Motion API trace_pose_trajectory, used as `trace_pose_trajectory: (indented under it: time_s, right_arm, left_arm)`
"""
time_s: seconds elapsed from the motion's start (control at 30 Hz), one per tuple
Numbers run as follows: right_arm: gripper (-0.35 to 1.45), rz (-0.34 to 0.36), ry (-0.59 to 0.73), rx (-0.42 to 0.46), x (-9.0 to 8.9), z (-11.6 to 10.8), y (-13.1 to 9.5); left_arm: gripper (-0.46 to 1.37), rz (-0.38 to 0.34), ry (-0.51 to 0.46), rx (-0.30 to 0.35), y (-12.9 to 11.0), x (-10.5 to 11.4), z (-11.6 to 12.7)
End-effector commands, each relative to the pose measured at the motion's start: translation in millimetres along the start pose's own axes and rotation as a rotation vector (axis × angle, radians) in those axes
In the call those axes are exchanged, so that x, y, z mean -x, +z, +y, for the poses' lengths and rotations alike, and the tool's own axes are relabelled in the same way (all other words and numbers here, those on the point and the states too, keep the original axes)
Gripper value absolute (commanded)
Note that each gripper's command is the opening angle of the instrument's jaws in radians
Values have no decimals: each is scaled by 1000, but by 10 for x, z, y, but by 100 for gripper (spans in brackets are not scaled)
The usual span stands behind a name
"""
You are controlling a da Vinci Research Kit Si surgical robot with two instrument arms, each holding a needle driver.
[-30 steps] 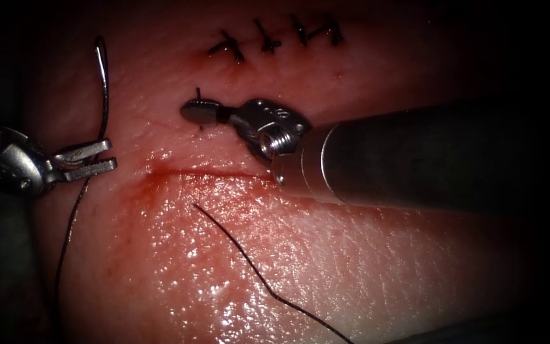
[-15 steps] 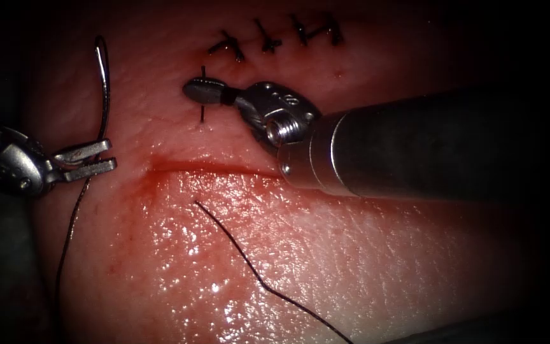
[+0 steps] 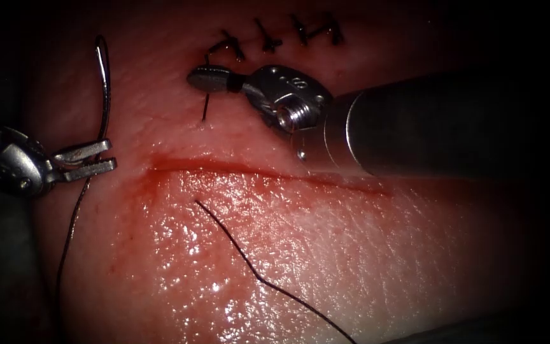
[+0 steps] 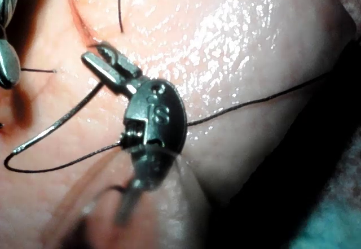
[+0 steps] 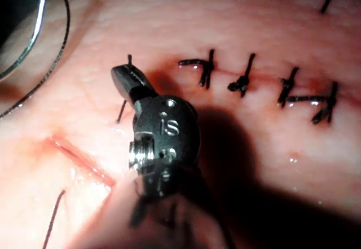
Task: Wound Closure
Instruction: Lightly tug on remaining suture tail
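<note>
At the left of the tissue (image 3: 326, 255), my left tool (image 3: 111, 156) holds the curved needle (image 3: 105, 83) near its tip. The needle arcs up from the jaws, free of the tissue, and shows again in the left wrist view (image 4: 51, 130). Its thread (image 3: 71, 223) hangs down below the jaws. My right tool (image 3: 192, 78) is shut on a short thread end (image 3: 205, 108). This end rises taut from the tissue just above the left end of the open cut (image 3: 224, 167). The same tool (image 5: 121, 74) and thread end (image 5: 120, 112) appear in the right wrist view.
A row of several dark finished stitches (image 3: 275, 37) lies along the top, just above the right tool. A loose strand of thread (image 3: 249, 267) lies across the wet tissue below the cut. Red fluid (image 3: 160, 185) stains the cut's left end.
The right tool has risen up and to the right with the thread end, drawing more of it out of the tissue and uncovering more of the cut. The left tool and needle have stayed still.
</note>
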Motion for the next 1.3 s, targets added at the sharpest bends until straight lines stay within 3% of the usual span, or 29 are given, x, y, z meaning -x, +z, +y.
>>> trace_pose_trajectory:
  time_s: [0.03,1.3]
  right_arm:
    - [-35,3,-1,6,-1,0,0]
    - [-35,48,-58,-4,-28,-3,-4]
  left_arm:
    - [-35,1,0,-1,1,0,1]
    - [-35,4,4,4,2,0,0]
